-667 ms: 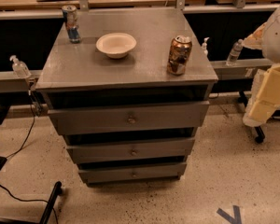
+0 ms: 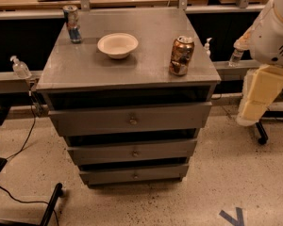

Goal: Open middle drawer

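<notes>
The grey metal cabinet (image 2: 127,69) stands in the middle of the camera view with three drawers stacked in its front. The middle drawer (image 2: 99,153) is a long flat grey front with a small round knob (image 2: 135,153) at its centre, and it looks pushed in. The taller top drawer (image 2: 85,121) is above it and the narrowest bottom drawer (image 2: 108,176) is below. My arm's white wrist and cream gripper (image 2: 262,91) show, at the right edge beside the cabinet. The gripper is open.
On the cabinet top stand a white bowl (image 2: 118,44), a brown can (image 2: 181,55) near the right front and a blue can (image 2: 72,23) at the back left. A chair base (image 2: 52,204) and cable lie on the floor at left. Benches run behind.
The arm and gripper at the right have shifted slightly to the left. The drawers and the things on top have not moved.
</notes>
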Robot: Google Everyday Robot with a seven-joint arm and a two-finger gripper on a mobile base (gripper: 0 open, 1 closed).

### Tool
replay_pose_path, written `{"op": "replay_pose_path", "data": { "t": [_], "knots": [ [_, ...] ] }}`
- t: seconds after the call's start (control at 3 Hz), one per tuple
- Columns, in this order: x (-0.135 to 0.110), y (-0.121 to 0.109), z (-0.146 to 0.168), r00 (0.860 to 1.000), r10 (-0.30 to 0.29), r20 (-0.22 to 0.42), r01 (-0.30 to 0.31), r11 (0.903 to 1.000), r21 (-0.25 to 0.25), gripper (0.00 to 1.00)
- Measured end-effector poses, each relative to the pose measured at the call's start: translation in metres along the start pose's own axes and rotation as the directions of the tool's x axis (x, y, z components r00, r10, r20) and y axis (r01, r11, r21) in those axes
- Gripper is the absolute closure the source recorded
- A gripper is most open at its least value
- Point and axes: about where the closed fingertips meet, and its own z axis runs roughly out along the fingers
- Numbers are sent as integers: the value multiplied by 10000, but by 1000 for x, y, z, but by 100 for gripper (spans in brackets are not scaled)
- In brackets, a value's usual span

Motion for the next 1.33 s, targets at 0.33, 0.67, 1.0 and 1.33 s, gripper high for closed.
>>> {"op": "replay_pose_path", "data": {
  "t": [0.33, 0.67, 1.0, 1.33],
  "knots": [
    [-49, 55, 30, 9939, -261, 1072, 275, 9996, -116, 0],
    [-85, 97, 93, 9820, -612, 1789, 723, 9958, -562, 0],
    [-91, 112, 126, 9804, -766, 1814, 882, 9945, -564, 0],
    [-79, 108, 128, 9792, -557, 1951, 731, 9938, -834, 0]
  ]
}}
